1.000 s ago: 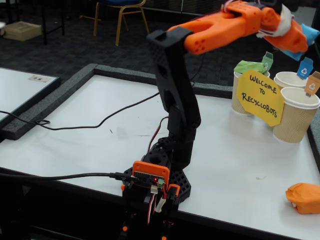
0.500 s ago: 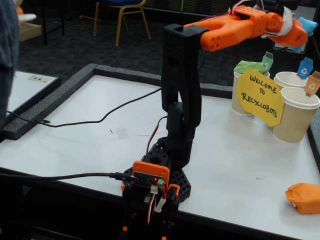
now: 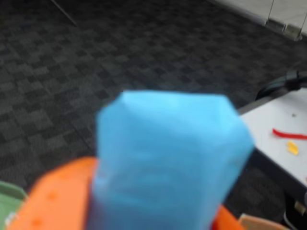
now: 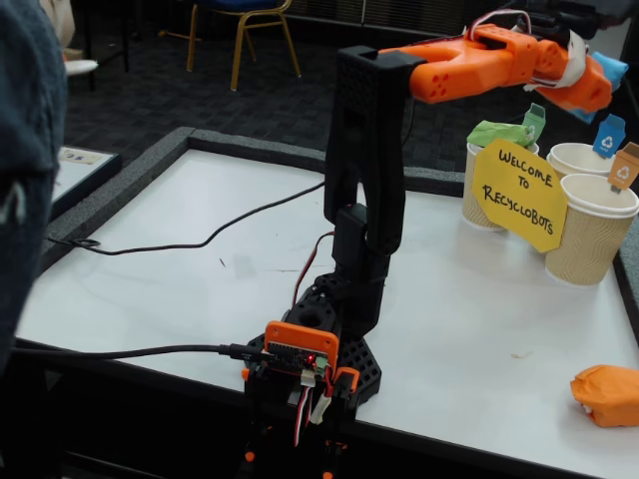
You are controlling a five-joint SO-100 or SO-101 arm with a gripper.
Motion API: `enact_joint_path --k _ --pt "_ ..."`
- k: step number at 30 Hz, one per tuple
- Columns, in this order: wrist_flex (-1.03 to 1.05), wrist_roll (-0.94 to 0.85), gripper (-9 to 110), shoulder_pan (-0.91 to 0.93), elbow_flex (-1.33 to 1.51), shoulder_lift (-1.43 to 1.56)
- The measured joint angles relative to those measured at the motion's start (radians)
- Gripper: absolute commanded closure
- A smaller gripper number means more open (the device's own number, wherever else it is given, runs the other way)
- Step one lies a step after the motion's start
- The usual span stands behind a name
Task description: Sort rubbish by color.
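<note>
High above the table's far right corner, the gripper (image 4: 602,82) clamps the blue lump (image 4: 610,68), held in the air over the cluster of paper cups. The fixed view shows only a sliver of that blue paper past the orange fingers, with white wrapping on the wrist behind it. The wrist view fills in what the fixed camera cannot: the blue lump (image 3: 170,160) seen close and blurred, taking up the middle of the picture, an orange finger (image 3: 53,199) pressed against its lower left side, dark carpet tiles beyond.

Only the fixed view gives the layout. The green lump (image 4: 501,133) sits in the top of the far cup (image 4: 477,195), beside its green tag (image 4: 535,122). A second cup (image 4: 577,160) carries a blue tag (image 4: 609,136) and a third (image 4: 592,232), nearer the right edge, an orange tag (image 4: 625,166); both mouths look empty from this angle. The yellow sign (image 4: 519,193) leans in front of the cups. The orange lump (image 4: 606,394) lies on the table at the near right corner, well apart from the cups. A black cable (image 4: 190,238) runs across the table toward the arm's base (image 4: 315,364) at the near edge.

In the wrist view, a second white surface (image 3: 288,129) shows at the right edge, bearing a red strip (image 3: 289,134) and a small yellow scrap (image 3: 292,148).
</note>
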Motion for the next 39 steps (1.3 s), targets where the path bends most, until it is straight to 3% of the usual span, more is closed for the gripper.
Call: enact_joint_path --k 17,22,27,39 --pt "-0.081 0.0 78 0.0 0.0 -0.048" --pt "-0.067 -0.012 89 0.005 0.0 -0.048" --pt "0.074 -0.012 101 0.012 0.0 -0.034" --pt "0.48 -0.012 101 0.012 0.153 0.491"
